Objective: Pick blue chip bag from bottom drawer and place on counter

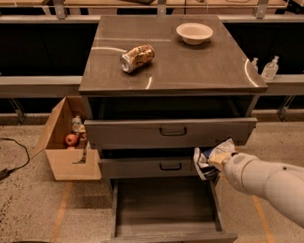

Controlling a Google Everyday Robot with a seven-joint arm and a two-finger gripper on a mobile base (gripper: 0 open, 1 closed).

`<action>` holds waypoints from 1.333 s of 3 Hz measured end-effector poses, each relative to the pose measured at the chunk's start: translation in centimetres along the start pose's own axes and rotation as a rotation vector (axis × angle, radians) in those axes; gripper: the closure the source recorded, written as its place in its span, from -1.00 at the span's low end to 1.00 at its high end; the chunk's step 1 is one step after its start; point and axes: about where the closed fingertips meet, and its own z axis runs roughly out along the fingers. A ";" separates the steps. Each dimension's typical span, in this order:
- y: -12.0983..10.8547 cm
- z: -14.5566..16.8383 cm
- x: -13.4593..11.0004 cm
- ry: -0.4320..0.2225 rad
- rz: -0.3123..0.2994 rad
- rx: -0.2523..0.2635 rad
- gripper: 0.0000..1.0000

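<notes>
The gripper (218,159) is found below the counter's (194,70) front right corner, closed on the bag (205,163). The bag is held clear of the bottom drawer (164,206), level with the middle drawer front. The counter is thus placed above and slightly left of the bag. A lift outward past the two protruding upper drawers (166,131) is judged necessary. The can (136,58) and bowl (194,33) are set further back on the counter.
</notes>
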 end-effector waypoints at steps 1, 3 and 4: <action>-4.5 -5.9 2.7 0.031 -0.048 0.048 1.00; -12.6 -12.4 8.3 0.194 -0.348 0.145 1.00; -18.0 -11.6 11.1 0.255 -0.460 0.258 1.00</action>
